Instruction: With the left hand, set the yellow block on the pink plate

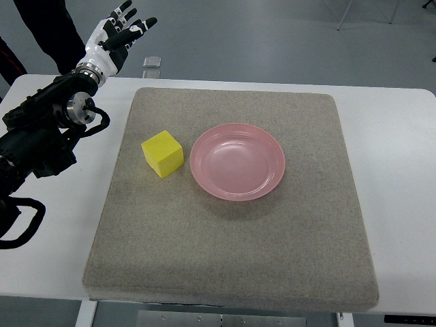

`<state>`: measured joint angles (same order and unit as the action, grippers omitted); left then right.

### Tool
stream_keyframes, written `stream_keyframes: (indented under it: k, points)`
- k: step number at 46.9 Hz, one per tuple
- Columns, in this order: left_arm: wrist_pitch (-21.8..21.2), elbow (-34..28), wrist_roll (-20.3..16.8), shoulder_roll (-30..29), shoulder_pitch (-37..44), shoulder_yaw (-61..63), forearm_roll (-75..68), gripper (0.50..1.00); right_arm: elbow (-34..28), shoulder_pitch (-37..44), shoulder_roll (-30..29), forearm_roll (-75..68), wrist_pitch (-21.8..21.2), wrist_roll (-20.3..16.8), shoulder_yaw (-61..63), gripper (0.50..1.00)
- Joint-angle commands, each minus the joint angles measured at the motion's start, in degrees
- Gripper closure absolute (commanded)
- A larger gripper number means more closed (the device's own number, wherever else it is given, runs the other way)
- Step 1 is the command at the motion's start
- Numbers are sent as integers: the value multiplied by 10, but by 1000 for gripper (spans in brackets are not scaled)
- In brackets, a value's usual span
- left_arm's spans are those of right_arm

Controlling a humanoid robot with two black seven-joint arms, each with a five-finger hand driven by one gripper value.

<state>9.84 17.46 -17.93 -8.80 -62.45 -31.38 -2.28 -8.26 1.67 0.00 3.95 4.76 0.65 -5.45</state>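
White tabletop (395, 136) fills most of the shot, with grey floor (272, 34) showing past its far edge. Sitting on the table is a big square grey mat (231, 259), kind of felt-looking, and it takes up the whole middle of the work area.

Next down in size is the robot's left arm (41, 136) — black, chunky, cables looping off it — coming in from the left edge and angling up toward the far left corner of the table. Behind it, at the top left, you can see someone's dark trouser legs (51, 30) standing on the floor.

On the mat, slightly right of centre, there's the pink plate (238, 161), round and shallow, nothing in it. The left hand (117, 35) is raised past the far edge of the table, white and black fingers (139, 28) spread wide and holding nothing, well apart from everything on the mat.

Yellow block (162, 153) sits on the mat just left of the plate, close to its rim but not touching — one corner turned toward the camera. Smallest thing is a little grey square object (152, 62) on the floor beyond the table.
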Motion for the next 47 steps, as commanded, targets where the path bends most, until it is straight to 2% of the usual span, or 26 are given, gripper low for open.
stream_keyframes:
  k: [1,6,47]
  points:
    - [0,0,-1,0,0,1,-1,514,0,0,0,0,0,0,0,576]
    - [-4,-1,-12,0,1,0,-1,516,0,0,0,0,0,0,0,576]
    - [-4,3,-13,-3,1,0,0,512,0,0,0,0,0,0,0,576]
